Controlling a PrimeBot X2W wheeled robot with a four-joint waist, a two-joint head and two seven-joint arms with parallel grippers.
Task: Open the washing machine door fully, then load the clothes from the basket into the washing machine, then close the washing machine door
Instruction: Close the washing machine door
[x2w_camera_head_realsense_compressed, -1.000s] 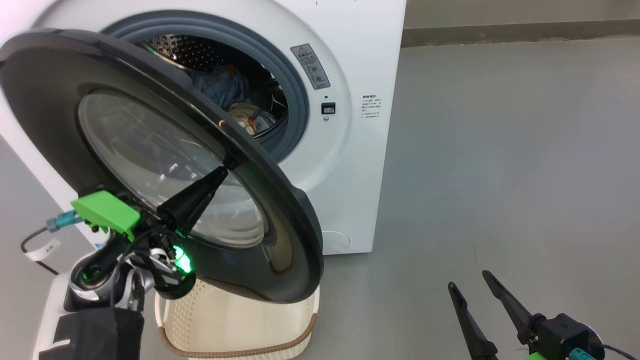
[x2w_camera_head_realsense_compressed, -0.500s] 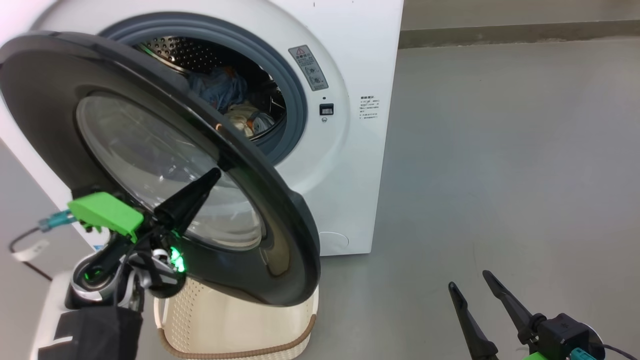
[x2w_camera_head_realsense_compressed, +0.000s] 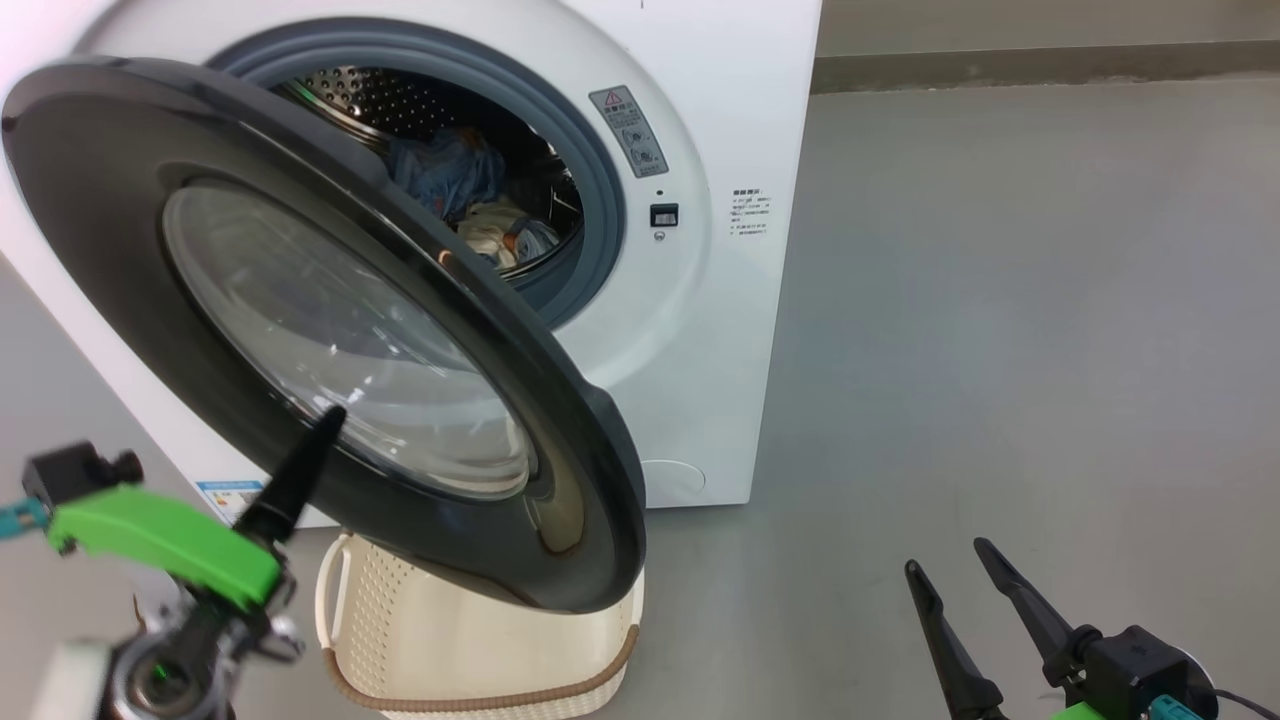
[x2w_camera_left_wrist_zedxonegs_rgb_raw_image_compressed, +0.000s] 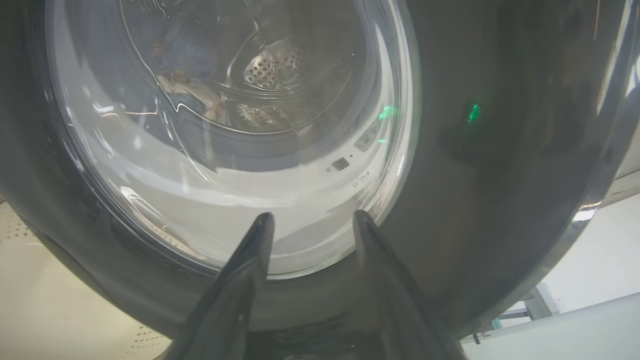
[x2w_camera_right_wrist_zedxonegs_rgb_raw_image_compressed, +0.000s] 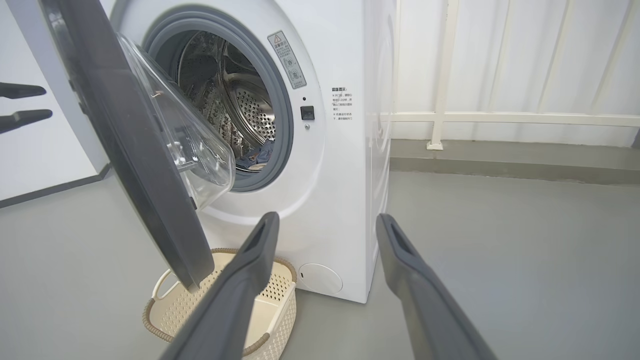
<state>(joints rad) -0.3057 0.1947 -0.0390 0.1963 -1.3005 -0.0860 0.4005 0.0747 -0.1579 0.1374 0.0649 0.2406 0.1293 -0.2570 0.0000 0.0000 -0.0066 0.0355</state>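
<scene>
Washing machine door (x2w_camera_head_realsense_compressed: 590, 450): half-open, overhanging basket (x2w_camera_head_realsense_compressed: 480, 650).
Clothes (x2w_camera_head_realsense_compressed: 450, 175): inside washing machine (x2w_camera_head_realsense_compressed: 720, 330); closing likely remains.
Left jaws: parted, empty, facing door, backing away from it.
Right jaws: wide, empty, idle above floor (x2w_camera_head_realsense_compressed: 1000, 300).

Head cam high, L wrist close; both see door (x2w_camera_head_realsense_compressed: 335, 335).

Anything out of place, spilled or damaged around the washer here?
Nothing spilled or damaged. The washing machine door stands half open, overhanging the basket on the floor; the clothes lie inside the drum.
</scene>
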